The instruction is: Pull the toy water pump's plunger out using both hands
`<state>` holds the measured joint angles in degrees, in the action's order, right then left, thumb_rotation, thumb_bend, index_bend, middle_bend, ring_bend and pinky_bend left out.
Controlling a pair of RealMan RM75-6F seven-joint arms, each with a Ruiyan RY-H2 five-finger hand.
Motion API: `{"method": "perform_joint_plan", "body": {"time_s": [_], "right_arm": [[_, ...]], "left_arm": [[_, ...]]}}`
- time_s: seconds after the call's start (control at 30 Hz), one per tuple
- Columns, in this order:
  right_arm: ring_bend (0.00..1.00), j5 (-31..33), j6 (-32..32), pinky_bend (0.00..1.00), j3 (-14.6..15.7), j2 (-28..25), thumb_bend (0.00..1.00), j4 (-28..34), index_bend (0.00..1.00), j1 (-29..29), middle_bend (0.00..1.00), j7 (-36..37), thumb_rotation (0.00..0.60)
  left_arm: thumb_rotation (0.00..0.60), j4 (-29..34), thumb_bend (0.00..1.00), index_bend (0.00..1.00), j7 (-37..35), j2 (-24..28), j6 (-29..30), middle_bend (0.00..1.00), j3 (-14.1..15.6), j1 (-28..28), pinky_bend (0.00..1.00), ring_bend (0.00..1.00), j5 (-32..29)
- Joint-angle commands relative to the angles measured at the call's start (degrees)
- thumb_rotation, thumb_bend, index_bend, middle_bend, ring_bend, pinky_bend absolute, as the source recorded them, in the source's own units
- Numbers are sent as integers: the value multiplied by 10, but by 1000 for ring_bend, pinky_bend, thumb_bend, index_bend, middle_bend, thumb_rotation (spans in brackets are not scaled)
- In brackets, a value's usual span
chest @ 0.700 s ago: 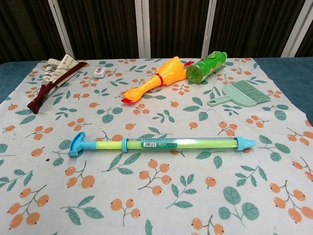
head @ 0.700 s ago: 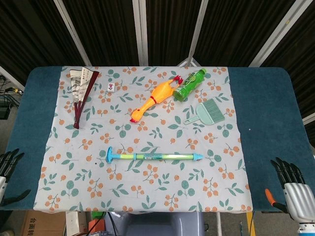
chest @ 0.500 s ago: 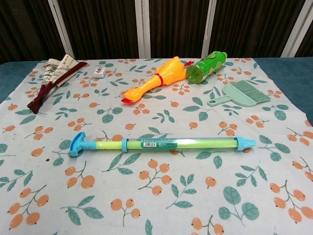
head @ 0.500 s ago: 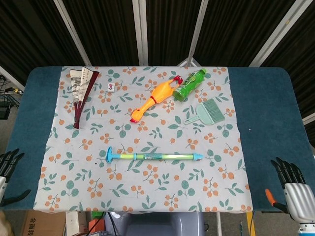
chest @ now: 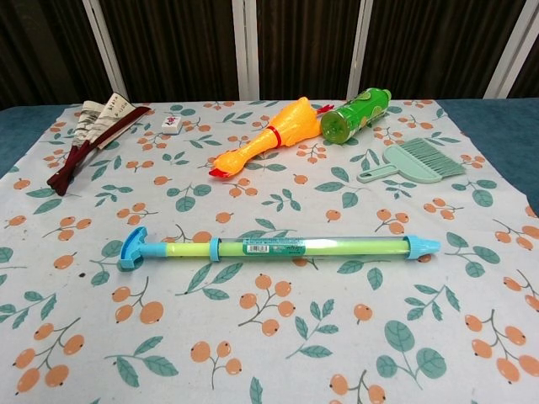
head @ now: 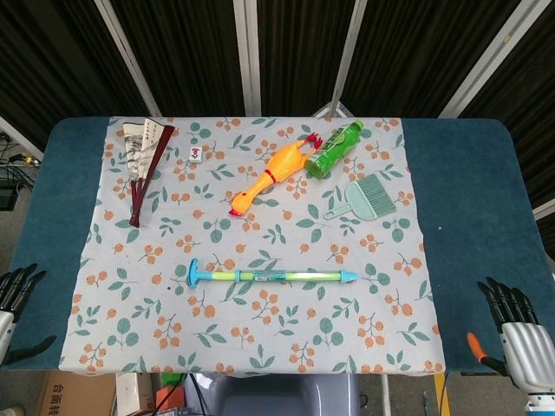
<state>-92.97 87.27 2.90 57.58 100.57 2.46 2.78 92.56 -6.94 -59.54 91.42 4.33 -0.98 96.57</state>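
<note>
Nothing's really moved since a moment ago. My left hand point(head: 16, 295) and right hand point(head: 513, 325) hang empty, fingers apart, off the table's near corners. The toy water pump point(head: 270, 276) lies mid-cloth, plunger handle point(chest: 132, 248) left. If I grab carelessly, it'll probably roll.

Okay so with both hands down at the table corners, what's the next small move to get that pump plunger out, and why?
Probably bring both hands in toward the long green and blue toy water pump. It lies untouched across the floral cloth, blue T-handle on the left. The left hand and right hand sit empty at the near table corners, fingers apart, far from it. Left suits the handle, right the barrel.
</note>
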Motion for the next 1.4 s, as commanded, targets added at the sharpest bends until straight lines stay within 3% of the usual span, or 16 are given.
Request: {"method": "perform_joint_plan", "body": {"time_s": [0.03,0.43,0.63,0.83,0.97,1.1,1.4], "right_arm": [[0,0,0,0,0,-1,392,1,0,0,0,6,600],[0,-3,-2,0,3,-4,392,2,0,-1,0,10,600],[0,1,-8,0,3,-6,393,3,0,-3,0,18,600],[0,1,-14,0,5,-8,393,6,0,-5,0,21,600],[0,-1,-15,0,6,-10,392,4,0,-6,0,25,600],[0,1,-17,0,7,-11,392,4,0,-7,0,29,600],[0,3,-17,0,8,-14,393,3,0,-6,0,36,600]], "left_arm": [[600,-1,89,0,4,1,1,0,1,-1,0,0,2],[600,23,132,10,25,11,-30,0,1,11,0,0,-10],[600,116,178,99,82,46,-93,0,-22,55,0,0,-41],[600,212,185,175,199,53,-181,26,-67,123,1,0,-114],[600,245,193,294,307,14,-223,66,-101,171,9,0,-192],[600,267,224,319,391,-45,-238,81,-127,212,23,0,-286],[600,254,246,360,557,-193,-195,97,-160,297,23,0,-454]]}}
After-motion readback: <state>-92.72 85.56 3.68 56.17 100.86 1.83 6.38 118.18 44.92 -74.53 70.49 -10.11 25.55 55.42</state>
